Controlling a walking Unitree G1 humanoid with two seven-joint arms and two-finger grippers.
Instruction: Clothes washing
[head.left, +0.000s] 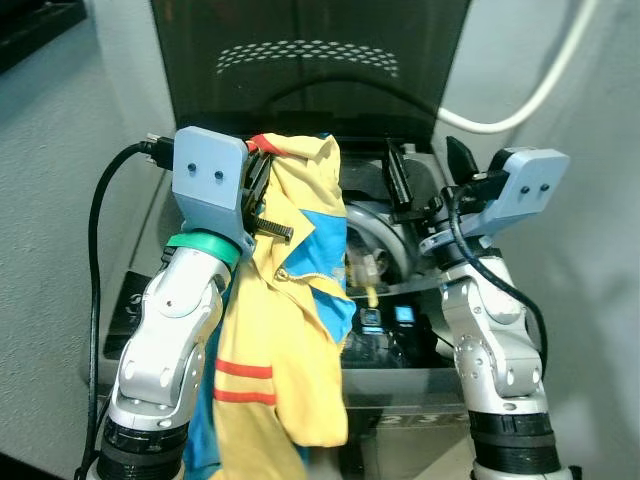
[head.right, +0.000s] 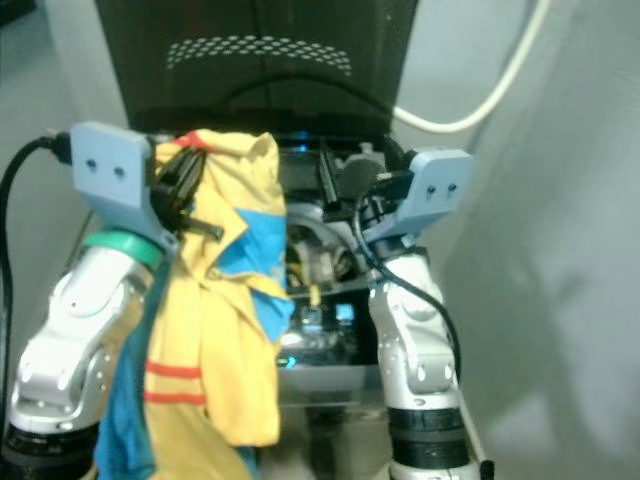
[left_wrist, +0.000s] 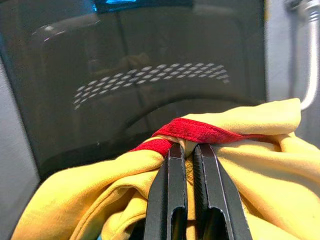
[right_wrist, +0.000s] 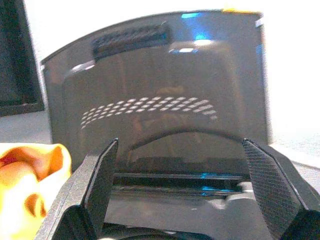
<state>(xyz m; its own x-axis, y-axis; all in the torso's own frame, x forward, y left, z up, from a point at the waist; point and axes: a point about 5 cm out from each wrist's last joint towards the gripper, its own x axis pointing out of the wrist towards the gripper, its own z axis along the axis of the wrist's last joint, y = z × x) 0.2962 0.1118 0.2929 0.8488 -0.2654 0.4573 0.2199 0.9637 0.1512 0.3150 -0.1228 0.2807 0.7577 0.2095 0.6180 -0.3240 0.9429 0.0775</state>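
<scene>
A: Where's the clothing?

B: A yellow garment (head.left: 285, 330) with blue panels and red stripes hangs down the left-centre of the head view, from the upper middle to the bottom edge. The left gripper (left_wrist: 190, 150) has its two black fingers pressed together on a bunched fold at the red trim, holding the cloth up.

A: And the other arm?

B: The right gripper (right_wrist: 180, 170) sits right of centre, raised beside the garment, fingers spread wide with nothing between them. It is pointed at the lid.

A: How much room around the opening?

B: The washing machine (head.left: 400, 375) is straight ahead with its dark lid (head.left: 310, 60) standing upright across the top of the frame. The metal drum (head.left: 380, 235) shows at centre, between the two arms; the hanging cloth covers its left edge, and the right arm stands close on its right side.

A: What about the surroundings?

B: Pale walls on both sides. A white hose (head.left: 540, 85) curves through the upper right, and a black cable (head.left: 97, 260) loops down the left edge beside the left arm.
</scene>
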